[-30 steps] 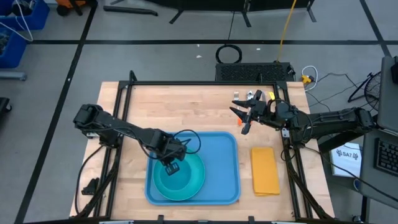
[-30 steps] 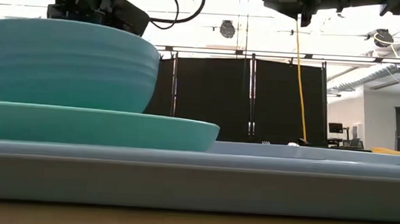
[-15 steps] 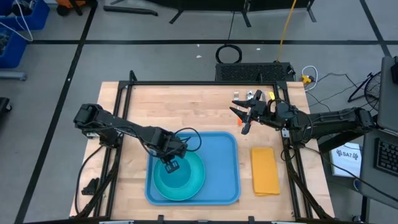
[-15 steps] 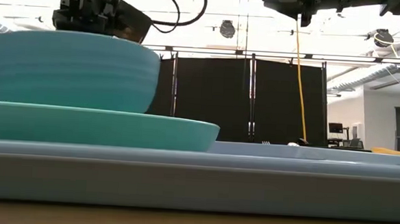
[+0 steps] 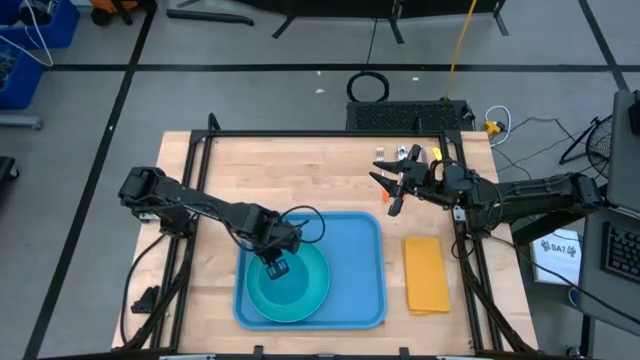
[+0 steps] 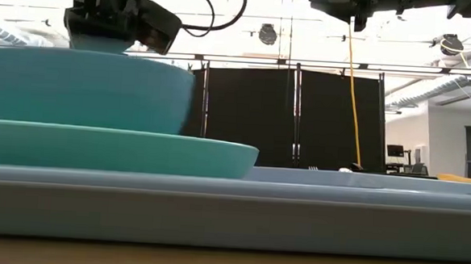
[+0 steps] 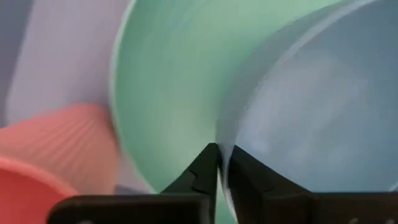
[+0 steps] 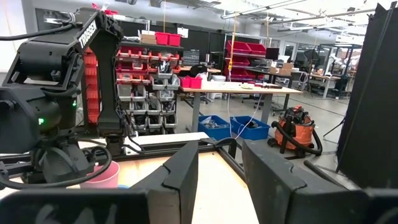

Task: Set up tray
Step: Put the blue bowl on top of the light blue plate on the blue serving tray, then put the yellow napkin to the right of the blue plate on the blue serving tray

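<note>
The blue tray (image 5: pixel 362 250) lies on the table's near middle, and a round turquoise plate (image 5: pixel 318 290) sits on its left half. A turquoise bowl (image 6: pixel 76 87) stands with its base in the plate (image 6: pixel 154 150). My left gripper (image 5: pixel 276 264) is above the bowl's far-left side, shut on its rim. My right gripper (image 5: pixel 395 188) hovers open over the table's far right part, clear of everything. A folded yellow-orange napkin (image 5: pixel 426 273) lies flat on the table to the right of the tray. My left gripper (image 7: pixel 222 165) pinches the bowl's rim (image 7: pixel 219 134) between its two fingers, one on each side of the wall. It comes from above, pointing down (image 6: pixel 116 25). The bowl's base rests on the plate.
Metal cutlery (image 5: pixel 398 155) lies on the table near the far right edge, beside my right gripper. A pink ribbed cup (image 7: pixel 56 149) stands close to the bowl, also seen as the cup (image 8: pixel 99 177) past the left arm. The wood between tray and far edge is bare.
In the low view the bowl's rim has sunk steadily and its right edge has shifted a little to the right, while its base has come down into the plate. My left gripper has kept its hold on the rim. The right arm has kept still.
</note>
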`<state>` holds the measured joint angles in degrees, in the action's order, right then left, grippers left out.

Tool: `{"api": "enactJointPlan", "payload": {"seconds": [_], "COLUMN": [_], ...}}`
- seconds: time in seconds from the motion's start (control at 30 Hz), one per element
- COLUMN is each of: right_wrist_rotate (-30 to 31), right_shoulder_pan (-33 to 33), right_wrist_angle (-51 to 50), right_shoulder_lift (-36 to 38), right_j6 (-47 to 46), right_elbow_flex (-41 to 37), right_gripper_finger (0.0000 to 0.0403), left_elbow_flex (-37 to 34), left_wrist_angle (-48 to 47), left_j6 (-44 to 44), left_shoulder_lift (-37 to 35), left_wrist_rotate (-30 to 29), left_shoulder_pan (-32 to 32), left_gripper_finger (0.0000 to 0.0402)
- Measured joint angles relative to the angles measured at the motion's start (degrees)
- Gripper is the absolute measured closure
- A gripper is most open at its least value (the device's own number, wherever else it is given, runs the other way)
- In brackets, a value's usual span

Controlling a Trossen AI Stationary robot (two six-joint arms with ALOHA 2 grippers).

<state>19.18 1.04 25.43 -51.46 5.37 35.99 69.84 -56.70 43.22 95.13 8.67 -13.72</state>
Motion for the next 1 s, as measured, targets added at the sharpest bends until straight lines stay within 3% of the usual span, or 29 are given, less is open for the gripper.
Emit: {"api": "enactJointPlan", "payload": {"seconds": [0.2,0.47,0.7,0.9,1.0], "right_wrist_rotate": [-0.02,-0.02,-0.06,0.04,0.04], "right_shoulder_pan": [0.00,-0.02,-0.02,-0.02,-0.02], "right_wrist_angle": [-0.34,-1.05,-1.95,-12.27,-19.70], "right_shoulder_lift": [0.00,0.02,2.14,8.80,12.59], "right_j6": [-0.01,-0.01,0.32,-1.45,-7.78], "right_elbow_flex": [0.00,0.00,0.00,0.00,0.00], "right_gripper_finger": [0.0287,0.0287,0.0287,0.0287,0.0287], "left_elbow_flex": [0.00,0.00,-0.02,-3.06,-9.30], "left_wrist_angle": [3.34,3.35,4.33,8.98,17.54], "left_j6": [-0.59,-5.68,-9.69,-17.29,-23.00], "left_shoulder_lift": [0.00,-0.92,-12.66,-24.34,-30.37], "left_wrist_rotate": [1.40,0.86,-16.60,-43.49,-47.56], "left_shoulder_pan": [0.00,0.46,-0.73,-3.51,-2.70], "left_gripper_finger": [0.0320,0.0315,0.0314,0.0314,0.0314]}}
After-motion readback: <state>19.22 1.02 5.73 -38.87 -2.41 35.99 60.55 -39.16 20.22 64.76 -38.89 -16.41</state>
